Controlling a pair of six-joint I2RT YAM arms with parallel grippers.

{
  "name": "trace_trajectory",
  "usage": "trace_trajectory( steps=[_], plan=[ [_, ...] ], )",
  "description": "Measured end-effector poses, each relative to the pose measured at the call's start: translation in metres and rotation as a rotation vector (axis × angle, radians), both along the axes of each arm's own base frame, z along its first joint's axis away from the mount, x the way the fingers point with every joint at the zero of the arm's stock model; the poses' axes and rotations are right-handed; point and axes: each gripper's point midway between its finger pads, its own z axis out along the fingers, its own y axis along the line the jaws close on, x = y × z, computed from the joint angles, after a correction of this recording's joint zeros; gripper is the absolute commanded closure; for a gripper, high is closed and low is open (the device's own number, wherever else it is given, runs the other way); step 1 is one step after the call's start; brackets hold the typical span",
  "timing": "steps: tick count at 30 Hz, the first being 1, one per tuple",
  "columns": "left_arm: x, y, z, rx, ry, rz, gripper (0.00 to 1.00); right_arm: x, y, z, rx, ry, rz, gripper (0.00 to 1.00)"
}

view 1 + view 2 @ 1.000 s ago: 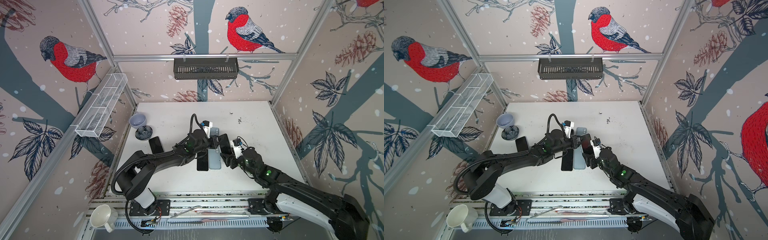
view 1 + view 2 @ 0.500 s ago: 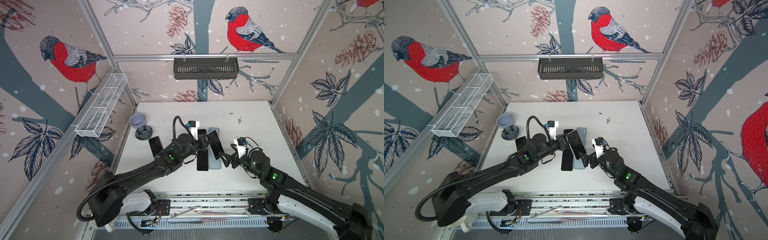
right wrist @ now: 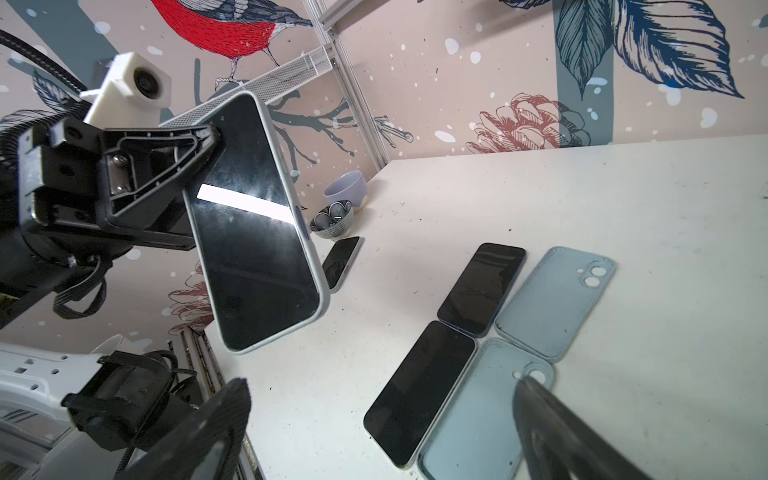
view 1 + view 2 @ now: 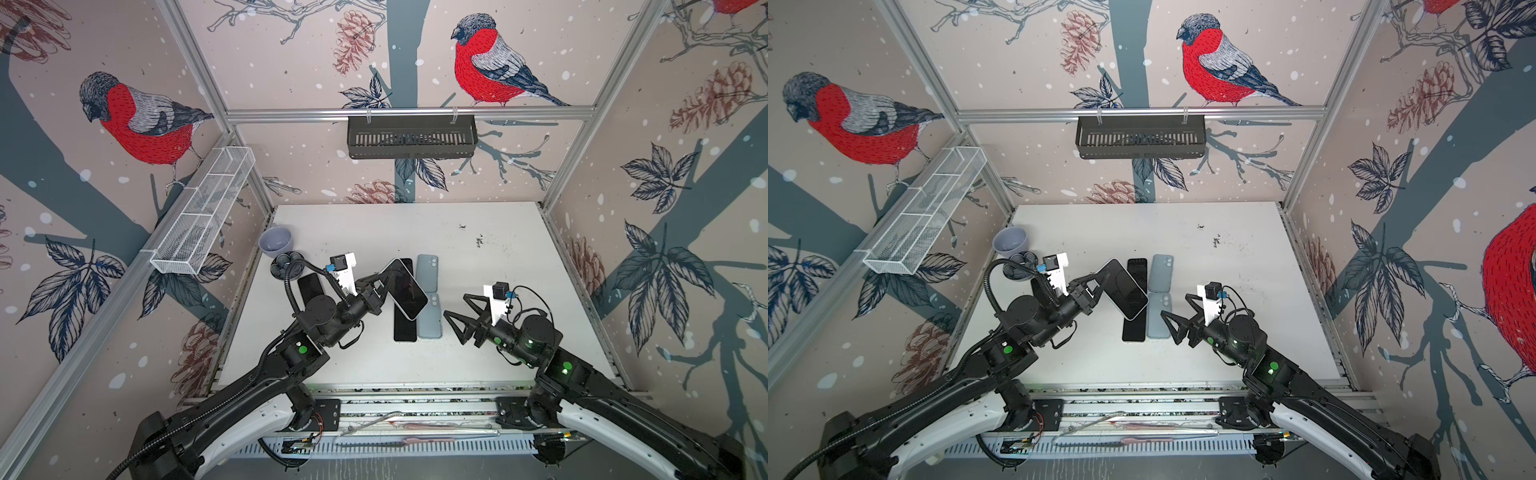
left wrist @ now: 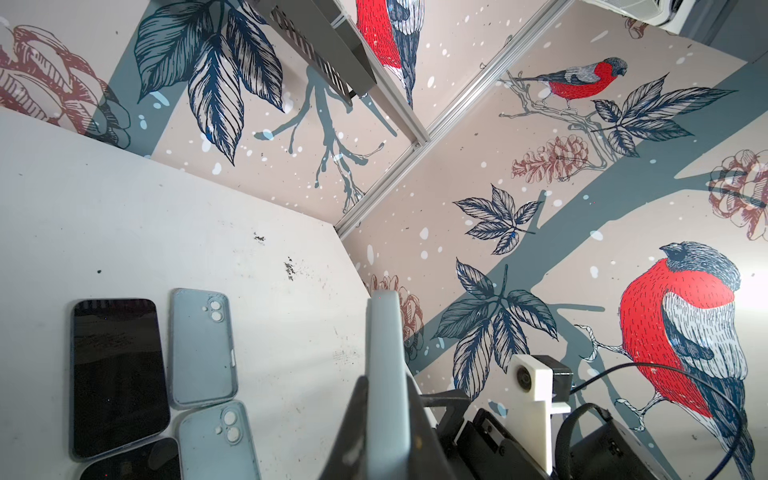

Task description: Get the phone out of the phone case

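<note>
A black-screened phone (image 4: 405,289) (image 4: 1125,289) in its pale blue phone case (image 3: 312,266) hangs tilted above the table. My left gripper (image 4: 380,283) (image 4: 1096,282) (image 5: 384,386) is shut on one end of it; in the left wrist view the cased edge (image 5: 384,353) stands up between the jaws. In the right wrist view the screen (image 3: 253,232) faces the camera. My right gripper (image 4: 456,305) (image 4: 1175,306) (image 3: 380,390) stands wide open and empty, off to the right of the phone and apart from it.
On the white table (image 4: 498,266), below the held phone, lie two bare black phones (image 4: 405,330) (image 3: 482,286) and two empty blue cases (image 4: 428,272) (image 4: 429,318). Another phone (image 4: 309,289), a grey bowl (image 4: 275,240) and a dark dish (image 4: 286,264) sit at the left edge.
The right gripper has opened wide and risen. The left gripper has pulled back to the left, still shut on the cased phone.
</note>
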Motion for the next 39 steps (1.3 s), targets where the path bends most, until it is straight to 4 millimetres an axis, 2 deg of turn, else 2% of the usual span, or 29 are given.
trace_trajectory(
  steps=[5, 10, 17, 23, 28, 32, 36, 39],
  plan=[
    [-0.002, 0.000, -0.009, -0.056, 0.019, -0.016, 1.00, -0.010, 0.006, -0.008, 0.093, 0.061, 0.059, 0.00],
    [-0.008, -0.002, -0.004, -0.145, 0.008, -0.056, 1.00, -0.015, 0.017, -0.011, 0.184, 0.145, 0.120, 0.00],
    [-0.017, 0.005, 0.014, -0.256, -0.035, -0.083, 1.00, -0.022, 0.035, -0.003, 0.278, 0.209, 0.215, 0.00],
    [-0.021, 0.008, 0.015, -0.293, -0.039, -0.090, 1.00, -0.039, 0.050, 0.007, 0.334, 0.211, 0.311, 0.02],
    [-0.020, 0.006, 0.015, -0.308, -0.044, -0.096, 1.00, -0.052, 0.059, 0.013, 0.364, 0.203, 0.372, 0.10],
    [-0.020, 0.004, 0.015, -0.322, -0.046, -0.101, 1.00, -0.058, 0.065, 0.016, 0.380, 0.201, 0.397, 0.22],
    [-0.020, 0.004, 0.016, -0.329, -0.049, -0.103, 1.00, -0.060, 0.069, 0.018, 0.393, 0.195, 0.407, 0.38],
    [-0.021, 0.004, 0.017, -0.334, -0.053, -0.105, 1.00, -0.061, 0.070, 0.020, 0.402, 0.189, 0.412, 0.44]
  ],
)
